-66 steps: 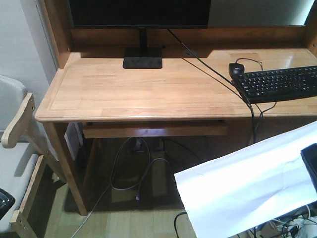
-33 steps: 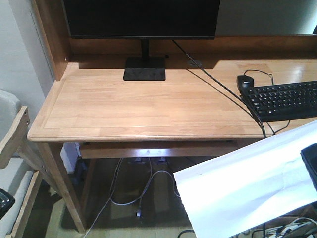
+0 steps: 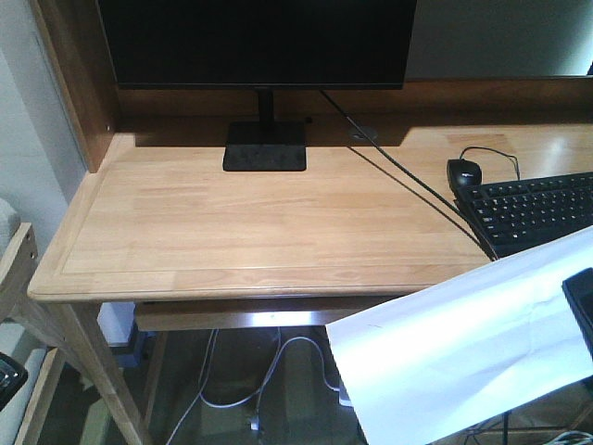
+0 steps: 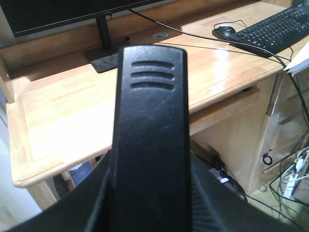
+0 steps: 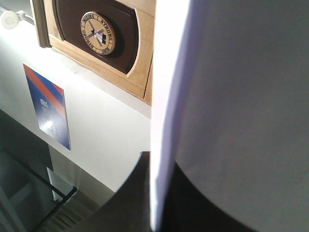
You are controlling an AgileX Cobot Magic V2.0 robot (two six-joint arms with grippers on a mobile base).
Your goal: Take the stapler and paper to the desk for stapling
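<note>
The black stapler (image 4: 152,121) fills the middle of the left wrist view, and my left gripper (image 4: 149,198) is shut on it, held in front of the desk (image 4: 63,111). The large white paper (image 3: 463,343) hangs at the lower right of the front view, below and in front of the desk's (image 3: 250,222) front edge. The right wrist view shows the paper's (image 5: 241,96) edge clamped between the dark jaws of my right gripper (image 5: 157,193), which is shut on it. A black piece of the right gripper (image 3: 580,311) shows at the sheet's right end.
On the desk stand a monitor (image 3: 259,42) on its black base (image 3: 265,146), a black mouse (image 3: 464,171) and a black keyboard (image 3: 537,209), with a cable running across the top. A wooden chair (image 3: 14,278) stands at the left. Cables (image 3: 269,371) hang under the desk.
The view has come closer to the desk: its front edge sits lower and the top looks larger. The paper and both grippers keep their places in the frame.
</note>
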